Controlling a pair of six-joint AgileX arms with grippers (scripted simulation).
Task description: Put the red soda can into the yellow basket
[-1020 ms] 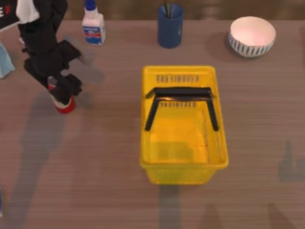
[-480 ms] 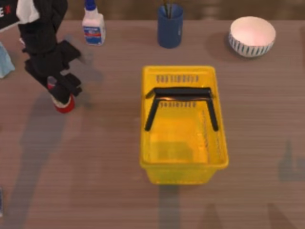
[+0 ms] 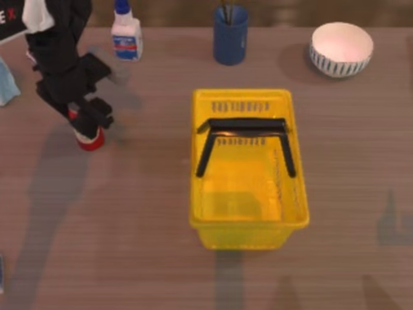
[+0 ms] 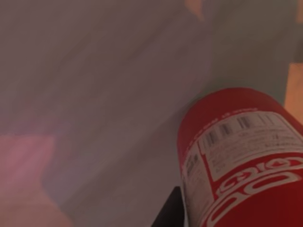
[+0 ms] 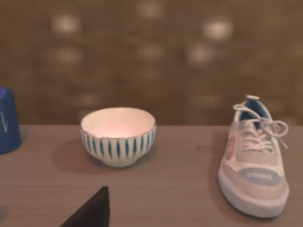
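Red and small, the red soda can sits at the table's left side, directly under the left gripper, whose black fingers close around its upper part so that only the can's lower body and base show from above. In the left wrist view the red soda can fills the near corner, pressed against a dark finger. One yellow basket stands at the table's middle, well apart from the can, its two black handles folded across it. Along the far edge are one glue bottle, one blue cup and one striped bowl. One sneaker lies beside the bowl in the right wrist view.
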